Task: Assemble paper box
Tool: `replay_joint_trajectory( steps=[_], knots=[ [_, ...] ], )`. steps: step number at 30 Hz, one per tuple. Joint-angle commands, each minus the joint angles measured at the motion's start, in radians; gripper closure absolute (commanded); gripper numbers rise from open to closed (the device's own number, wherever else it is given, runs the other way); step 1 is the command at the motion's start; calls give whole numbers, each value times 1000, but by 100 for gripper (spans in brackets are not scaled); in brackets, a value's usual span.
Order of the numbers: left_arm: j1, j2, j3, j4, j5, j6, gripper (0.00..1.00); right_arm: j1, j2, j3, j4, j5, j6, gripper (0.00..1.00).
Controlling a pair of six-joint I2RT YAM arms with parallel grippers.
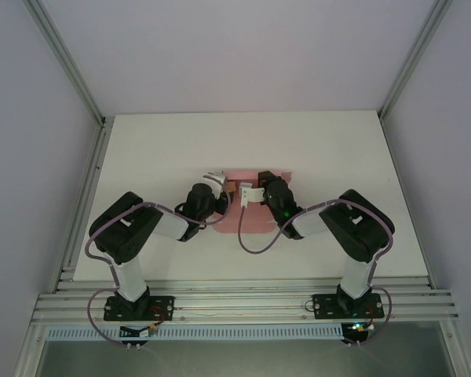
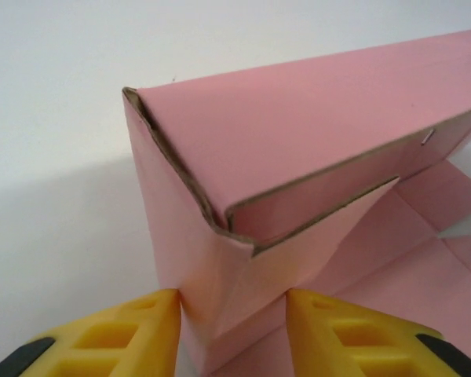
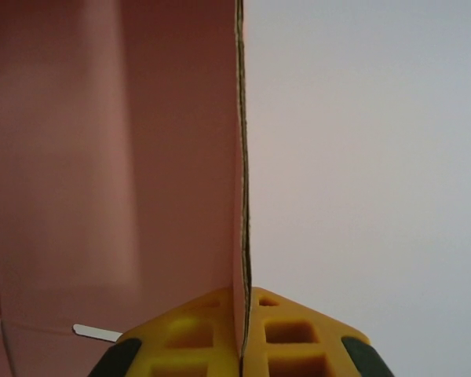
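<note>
Centrally on the white desk (image 1: 314, 149), a half-folded pink paper box (image 1: 251, 221) is flanked by both arms. Its near corner is straddled by the left jaws, which are seen part-open, with one yellow finger (image 2: 141, 330) at each side. An upright wall's thin edge is clamped between the closed right jaws. Beyond, unfolded flaps are seen lying flat on the desk.

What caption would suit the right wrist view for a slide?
Right gripper shut on one card panel of the pink paper box, seen edge-on.
</note>
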Motion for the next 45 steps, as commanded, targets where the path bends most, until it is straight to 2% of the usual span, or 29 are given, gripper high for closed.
replay_joint_trajectory(
  steps=[1,6,10,12,14,16,18,21,24,28,34,40,43,45],
  knots=[
    [-9,19,49,52,36,-37,59,20,20,-15,-215,-75,38,100],
    [-9,26,72,38,-12,-77,78,20,9,-6,-254,-77,65,100],
    [-22,28,99,-31,-126,-126,76,20,9,-6,-278,-77,77,100],
    [-46,21,121,-97,-247,-170,75,20,5,-10,-284,-73,88,100],
    [-93,32,149,-151,-450,-186,75,20,0,-11,-296,-69,97,100],
    [-151,62,212,-230,-672,-163,84,20,-7,-6,-316,-67,110,100],
    [-190,106,273,-296,-809,-153,94,20,-13,-6,-347,-62,129,100],
    [-194,133,279,-309,-817,-199,100,20,-19,-11,-354,-61,142,100],
    [-194,128,276,-340,-866,-252,100,20,-18,-14,-361,-57,144,100],
    [-194,123,317,-494,-986,-309,100,20,-16,-9,-368,-55,151,100],
    [-193,137,361,-668,-1064,-420,100,18,-26,0,-390,-49,165,100],
    [-193,112,298,-527,-958,-349,100,17,-34,13,-399,-56,196,100],
    [-192,99,294,-528,-920,-337,83,16,-49,33,-434,-52,227,100],
    [-193,87,273,-502,-893,-320,77,15,-59,43,-459,-57,240,100]
  ],
)
